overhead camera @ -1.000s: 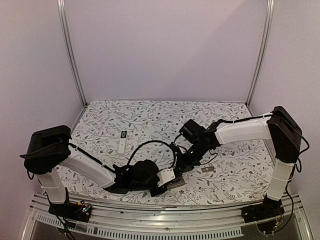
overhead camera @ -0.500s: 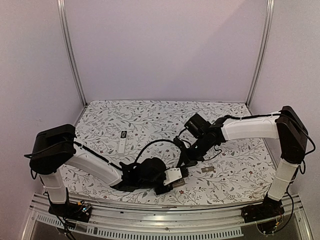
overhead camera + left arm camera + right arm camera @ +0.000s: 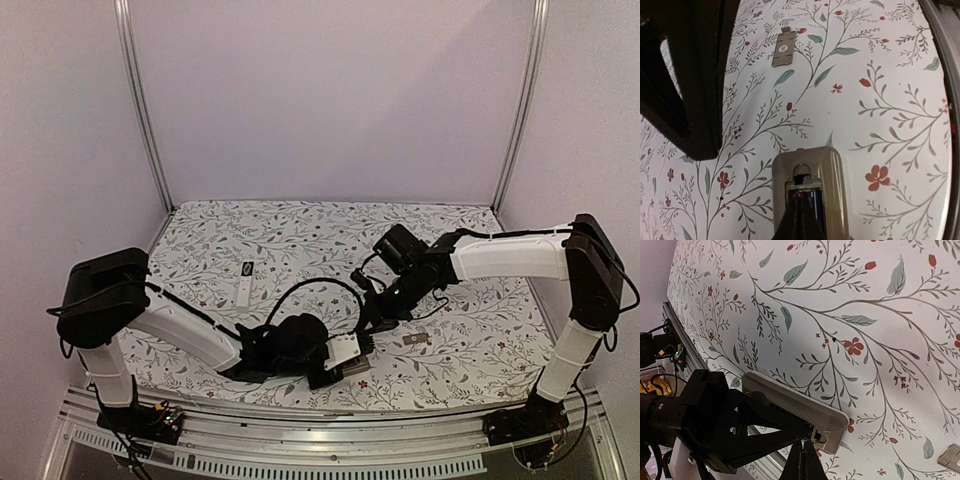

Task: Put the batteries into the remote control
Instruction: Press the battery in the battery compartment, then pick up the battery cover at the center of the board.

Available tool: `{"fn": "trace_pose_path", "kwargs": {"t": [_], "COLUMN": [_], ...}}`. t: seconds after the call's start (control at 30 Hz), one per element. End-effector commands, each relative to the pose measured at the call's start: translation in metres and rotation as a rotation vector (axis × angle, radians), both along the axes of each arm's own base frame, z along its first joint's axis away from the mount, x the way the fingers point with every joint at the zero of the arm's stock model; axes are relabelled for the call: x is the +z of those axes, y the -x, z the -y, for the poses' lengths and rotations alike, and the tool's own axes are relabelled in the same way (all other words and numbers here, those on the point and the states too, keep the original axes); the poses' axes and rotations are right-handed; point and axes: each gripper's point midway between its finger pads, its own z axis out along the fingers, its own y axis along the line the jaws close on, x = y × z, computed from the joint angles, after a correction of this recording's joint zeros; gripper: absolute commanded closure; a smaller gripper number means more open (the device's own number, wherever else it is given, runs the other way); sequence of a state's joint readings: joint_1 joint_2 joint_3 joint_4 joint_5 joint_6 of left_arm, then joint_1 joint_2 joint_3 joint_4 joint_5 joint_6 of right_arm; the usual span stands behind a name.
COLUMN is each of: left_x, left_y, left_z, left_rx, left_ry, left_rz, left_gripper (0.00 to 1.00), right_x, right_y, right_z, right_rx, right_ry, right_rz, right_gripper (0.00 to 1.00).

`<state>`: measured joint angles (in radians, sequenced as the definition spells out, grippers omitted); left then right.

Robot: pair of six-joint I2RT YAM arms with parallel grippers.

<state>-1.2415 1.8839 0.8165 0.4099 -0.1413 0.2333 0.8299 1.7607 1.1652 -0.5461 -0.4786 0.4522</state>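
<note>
The beige remote (image 3: 832,170) lay on the floral bench (image 3: 300,230) with its battery bay (image 3: 807,192) uncovered. One dark cell (image 3: 812,197) with a trace of red showed inside; whether more sat there could not be told. The left gripper (image 3: 801,215) had its fingers pressed together, tips in the bay. The right gripper (image 3: 803,460) was also closed, empty, tips at the remote's corner. One loose cover (image 3: 784,47) lay well apart. There were two remotes; the second, a white remote (image 3: 245,292), lay farther left, with a dark far end.
</note>
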Motion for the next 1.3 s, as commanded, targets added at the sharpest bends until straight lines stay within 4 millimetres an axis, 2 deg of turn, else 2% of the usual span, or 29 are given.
{"fn": "trace_pose_path", "kwargs": {"t": [0.0, 0.1, 0.27, 0.33, 0.43, 0.53, 0.6, 0.7, 0.77, 0.83, 0.9, 0.97, 1.1, 1.2, 1.27], "left_x": [-0.002, 0.031, 0.058, 0.066, 0.067, 0.070, 0.072, 0.078, 0.087, 0.096, 0.103, 0.108, 0.111, 0.110, 0.108], "left_y": [0.014, 0.007, -0.004, -0.012, -0.022, -0.023, -0.022, -0.025, -0.031, -0.039, -0.044, -0.046, -0.048, -0.049, -0.049], "left_z": [-0.019, -0.006, -0.007, -0.020, -0.049, -0.070, -0.080, -0.092, -0.100, -0.108, -0.114, -0.115, -0.108, -0.103, -0.101], "left_rx": [-0.039, -0.042, -0.011, 0.035, 0.116, 0.170, 0.204, 0.266, 0.327, 0.391, 0.428, 0.437, 0.429, 0.422, 0.418], "left_ry": [-0.016, 0.099, 0.170, 0.193, 0.202, 0.207, 0.218, 0.255, 0.294, 0.333, 0.360, 0.371, 0.383, 0.380, 0.375], "left_rz": [-0.087, -0.076, -0.052, -0.059, -0.061, -0.053, -0.067, -0.080, -0.063, -0.036, -0.009, 0.005, 0.004, -0.001, -0.004], "left_gripper": [0.98, 0.97, 0.97, 0.97, 0.96, 0.95, 0.95, 0.93, 0.85, 0.62, 0.43, 0.32, 0.24, 0.22, 0.22], "right_x": [0.006, 0.007, 0.006, 0.004, 0.000, -0.001, -0.005, -0.005, -0.004, -0.004, -0.005, -0.011, -0.024, -0.027, -0.033], "right_y": [-0.002, -0.003, 0.000, 0.001, 0.010, 0.023, 0.022, 0.006, -0.012, -0.031, -0.045, -0.050, -0.048, -0.053, -0.053], "right_z": [0.005, 0.004, 0.006, 0.008, 0.007, -0.006, -0.006, 0.003, 0.022, 0.051, 0.086, 0.123, 0.160, 0.172, 0.171], "right_rx": [-0.014, -0.012, -0.009, -0.008, 0.008, 0.037, 0.032, -0.020, -0.086, -0.164, -0.232, -0.285, -0.319, -0.352, -0.338], "right_ry": [0.007, 0.004, 0.008, 0.016, -0.003, -0.059, -0.037, -0.010, 0.042, 0.139, 0.253, 0.394, 0.506, 0.532, 0.532], "right_rz": [0.024, 0.025, 0.019, 0.013, -0.024, -0.064, -0.065, -0.040, -0.003, 0.047, 0.099, 0.136, 0.120, 0.132, 0.120], "right_gripper": [1.00, 1.00, 1.00, 1.00, 1.00, 1.00, 1.00, 1.00, 0.99, 0.91, 0.79, 0.69, 0.56, 0.53, 0.55]}}
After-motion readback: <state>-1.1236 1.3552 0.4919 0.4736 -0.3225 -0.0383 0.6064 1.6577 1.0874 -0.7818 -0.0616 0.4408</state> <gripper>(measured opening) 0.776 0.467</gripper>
